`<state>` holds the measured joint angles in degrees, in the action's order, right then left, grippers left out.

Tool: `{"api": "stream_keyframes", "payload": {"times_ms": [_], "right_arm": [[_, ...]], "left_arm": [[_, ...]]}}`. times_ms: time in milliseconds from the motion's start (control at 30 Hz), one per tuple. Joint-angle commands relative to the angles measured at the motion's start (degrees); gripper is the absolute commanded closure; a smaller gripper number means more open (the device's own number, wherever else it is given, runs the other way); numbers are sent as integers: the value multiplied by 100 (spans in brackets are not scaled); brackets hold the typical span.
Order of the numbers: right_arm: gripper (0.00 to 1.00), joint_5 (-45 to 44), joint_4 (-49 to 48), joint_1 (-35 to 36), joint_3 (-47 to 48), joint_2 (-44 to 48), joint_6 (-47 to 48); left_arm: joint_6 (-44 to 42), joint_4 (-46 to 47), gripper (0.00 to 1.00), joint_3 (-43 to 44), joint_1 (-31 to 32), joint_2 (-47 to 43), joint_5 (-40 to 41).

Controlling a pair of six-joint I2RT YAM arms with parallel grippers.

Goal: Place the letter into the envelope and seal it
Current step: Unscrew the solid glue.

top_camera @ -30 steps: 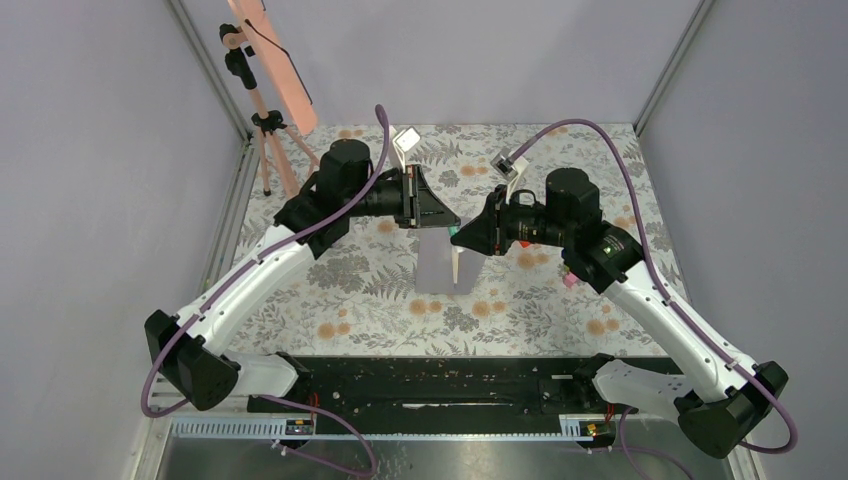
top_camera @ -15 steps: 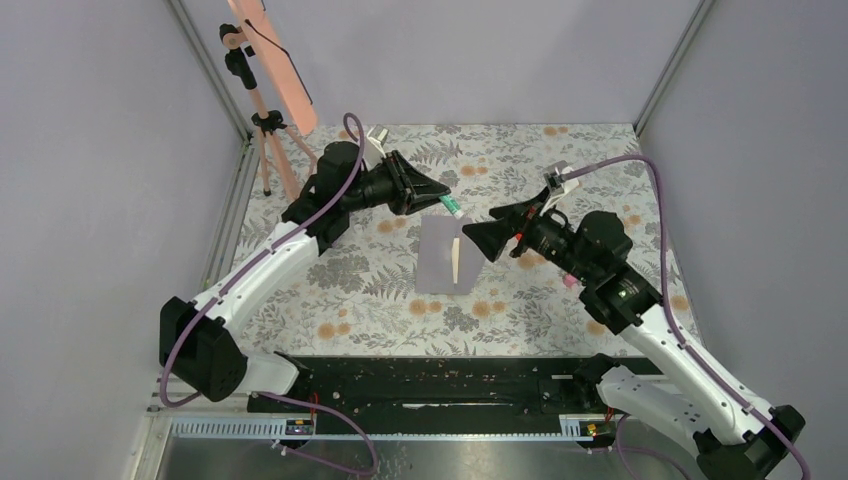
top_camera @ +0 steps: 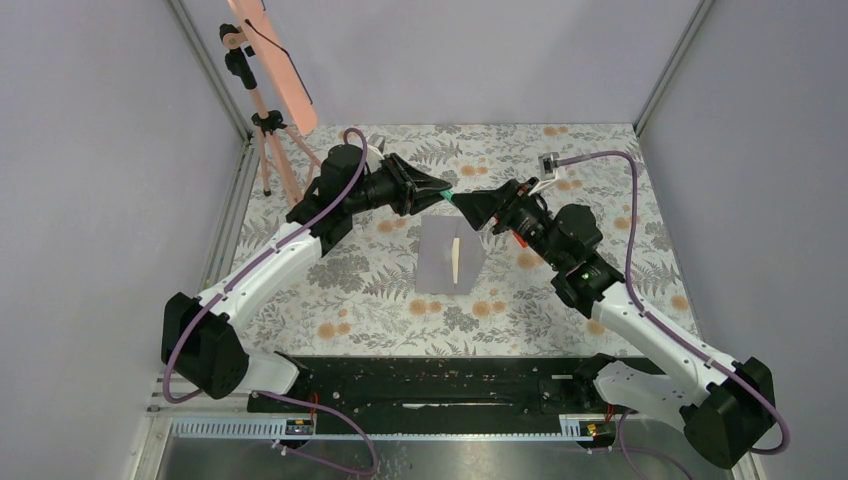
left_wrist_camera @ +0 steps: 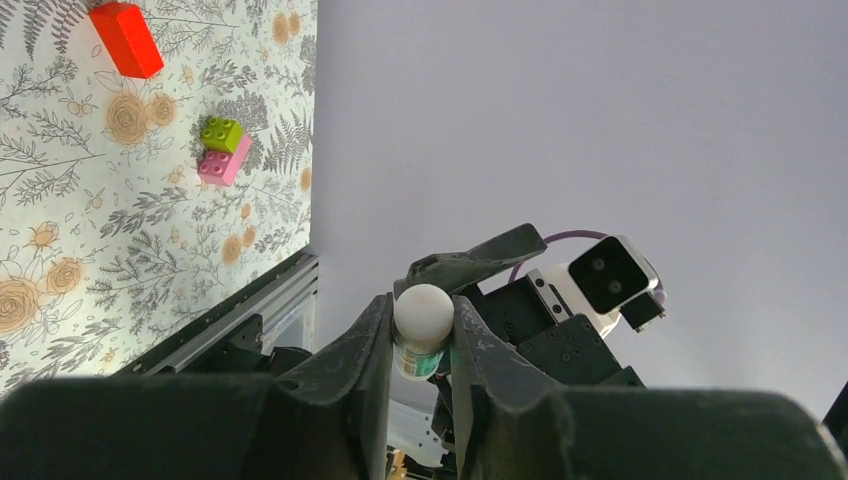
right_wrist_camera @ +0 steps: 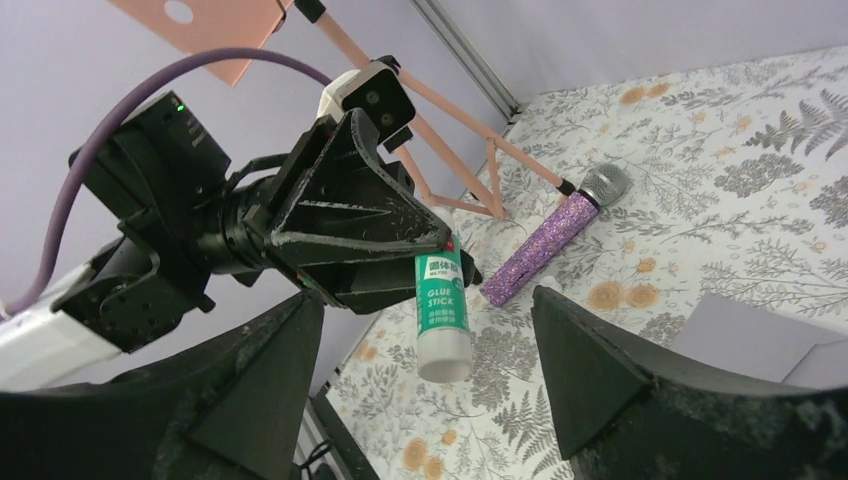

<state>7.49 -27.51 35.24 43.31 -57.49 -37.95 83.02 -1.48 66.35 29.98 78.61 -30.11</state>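
The grey-lilac envelope (top_camera: pixel 440 258) lies flat on the floral table, and a narrow cream strip of the letter (top_camera: pixel 455 262) shows on its right half. Above its far edge, my left gripper (top_camera: pixel 441 189) is shut on a green and white glue stick (top_camera: pixel 451 197). In the left wrist view the glue stick (left_wrist_camera: pixel 422 330) sits pinched between the fingers (left_wrist_camera: pixel 365 345). My right gripper (top_camera: pixel 466 203) faces it tip to tip and is open. In the right wrist view the glue stick (right_wrist_camera: pixel 441 315) hangs between the spread right fingers (right_wrist_camera: pixel 590 370), touching neither.
A purple glitter microphone (right_wrist_camera: pixel 550 250) lies beyond the left gripper, near an orange tripod (top_camera: pixel 268 120) at the back left. A red block (left_wrist_camera: pixel 125 38) and a green-and-pink brick (left_wrist_camera: pixel 222 150) lie at the right. Grey walls enclose the table.
My right gripper has opened, pulled back from the envelope, then moved to face the glue stick. My left gripper has moved toward the far side of the table, still holding the glue stick.
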Motion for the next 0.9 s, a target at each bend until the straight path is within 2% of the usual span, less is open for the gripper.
{"api": "stream_keyframes", "payload": {"times_ms": [0, 267, 467, 867], "right_arm": [[20, -345, -201, 111, 375, -164, -336], [27, -491, -49, 289, 474, -403, -303], [44, -377, -86, 299, 586, -627, -493], [54, -244, -83, 290, 781, -931, -617]], "left_arm": [[446, 248, 100, 27, -1, -132, 310], [475, 230, 100, 56, -11, -140, 357], [477, 292, 100, 30, -18, -168, 351], [484, 374, 100, -28, -20, -182, 300]]}}
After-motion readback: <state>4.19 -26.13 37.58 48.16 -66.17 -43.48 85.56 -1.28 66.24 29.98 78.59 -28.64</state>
